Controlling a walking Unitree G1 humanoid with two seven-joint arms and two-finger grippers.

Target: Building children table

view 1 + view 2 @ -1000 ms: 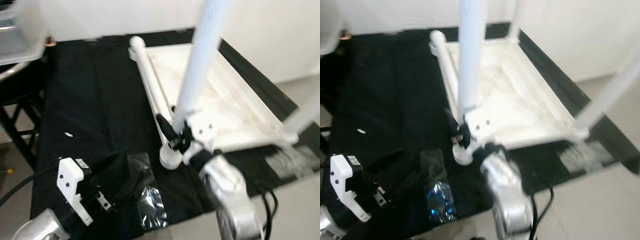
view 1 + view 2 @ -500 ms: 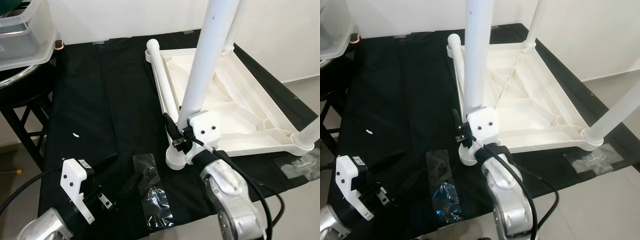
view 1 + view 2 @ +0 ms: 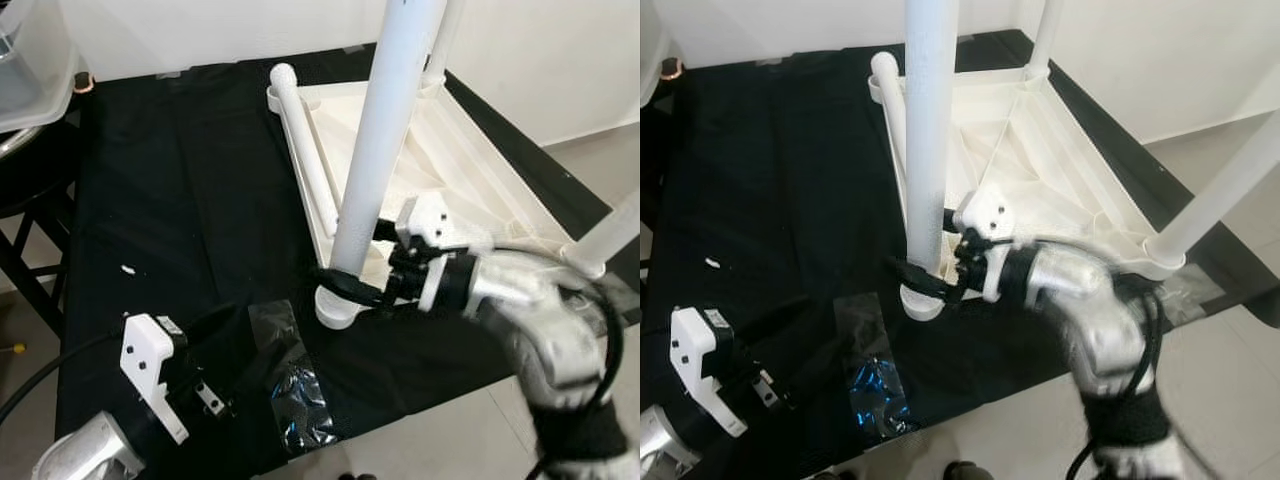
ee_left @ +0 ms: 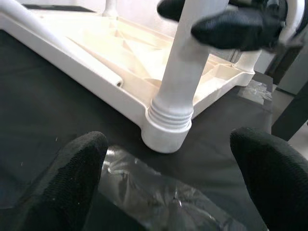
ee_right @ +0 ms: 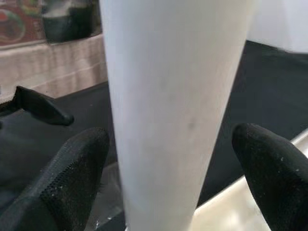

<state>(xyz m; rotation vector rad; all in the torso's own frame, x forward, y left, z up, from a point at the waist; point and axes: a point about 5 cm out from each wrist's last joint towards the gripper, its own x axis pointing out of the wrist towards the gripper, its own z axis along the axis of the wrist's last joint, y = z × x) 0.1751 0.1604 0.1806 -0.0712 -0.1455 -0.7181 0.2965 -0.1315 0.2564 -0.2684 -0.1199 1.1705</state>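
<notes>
My right jaws [image 3: 352, 287], swung sideways from its near side, now straddle the leg [image 3: 375, 150] unclamped above its socket [image 3: 337, 305]; left jaws [image 4: 168, 166] idle open.

No legible text or labels.

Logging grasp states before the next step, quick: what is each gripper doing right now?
Left gripper: open, holding nothing, above the black cloth.
Right gripper: open, fingers either side of the white table leg.

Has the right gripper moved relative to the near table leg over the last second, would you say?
Yes. The right gripper has swung round from the leg's near side to its right, fingers now straddling the base just above the socket.
</notes>
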